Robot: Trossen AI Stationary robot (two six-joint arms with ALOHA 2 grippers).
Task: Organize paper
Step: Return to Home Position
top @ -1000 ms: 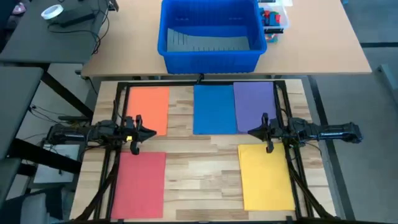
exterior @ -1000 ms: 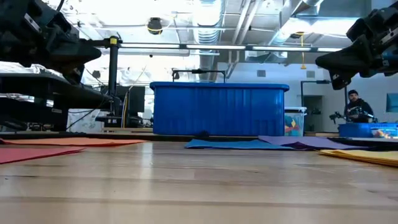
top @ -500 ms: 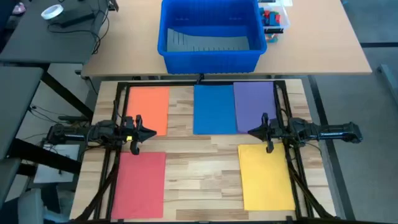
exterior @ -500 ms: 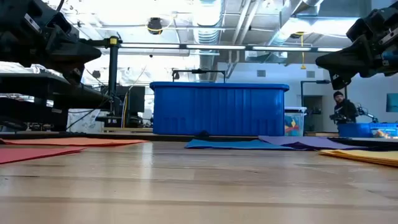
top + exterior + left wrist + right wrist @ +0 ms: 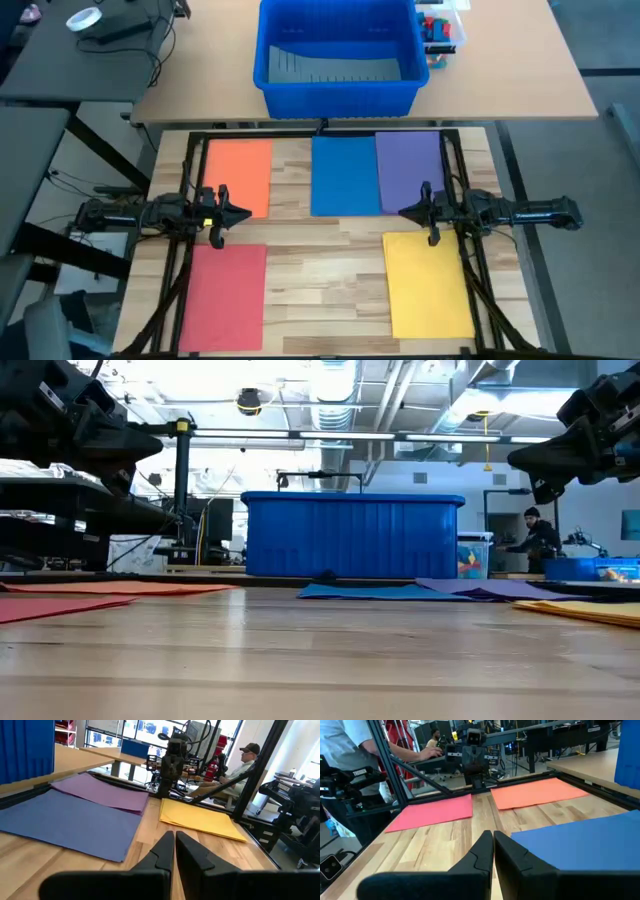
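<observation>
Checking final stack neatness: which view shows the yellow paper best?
The high view: the yellow paper is seen whole from above. The left wrist view shows it slanted and foreshortened; the low view shows only a thin edge; the right wrist view misses it.

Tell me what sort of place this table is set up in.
Probably a robotics lab or workshop. Bare ceiling ducts run overhead in the low view, equipment benches fill the room beyond the table, and a person is working at a far bench.
</observation>
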